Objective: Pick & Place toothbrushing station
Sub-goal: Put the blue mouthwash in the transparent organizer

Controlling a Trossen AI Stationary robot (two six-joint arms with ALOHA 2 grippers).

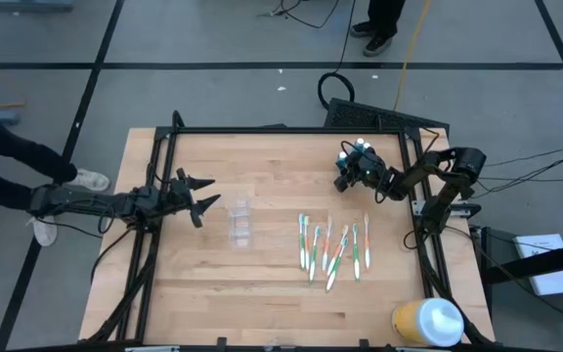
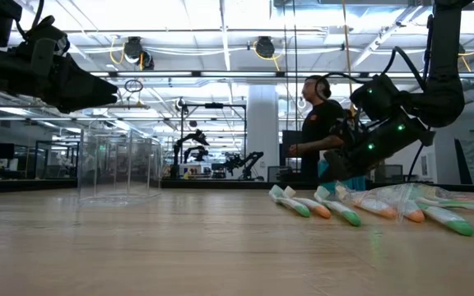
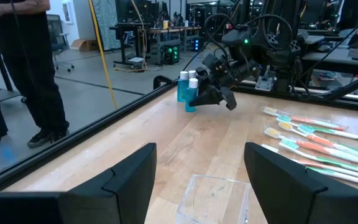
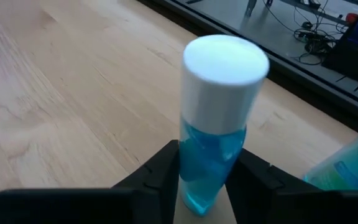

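Pale wood grain fills the table, which takes up the middle of the high view. Nearest the lower edge of that frame, at lower right, stands a big yellow container with a white lid. Above it, right of centre, the green, orange and white toothbrushes lie in a loose row, roughly parallel, on the bare boards. Left of them, near the middle of the frame, sits the clear plastic cup, apart from the brushes.

At mid-left the left gripper points toward the cup without touching it, its two fingers spread wide and empty; in its own wrist view the cup's rim shows between the dark fingers.

Farther up, at upper right, the right gripper reaches the three blue white-capped tubes, which stand upright side by side near the table's far edge. In the right wrist view its fingers are pressed against both sides of one tube, clasping its blue body below the cap.

Beyond the table, the low view shows a person standing in the room.
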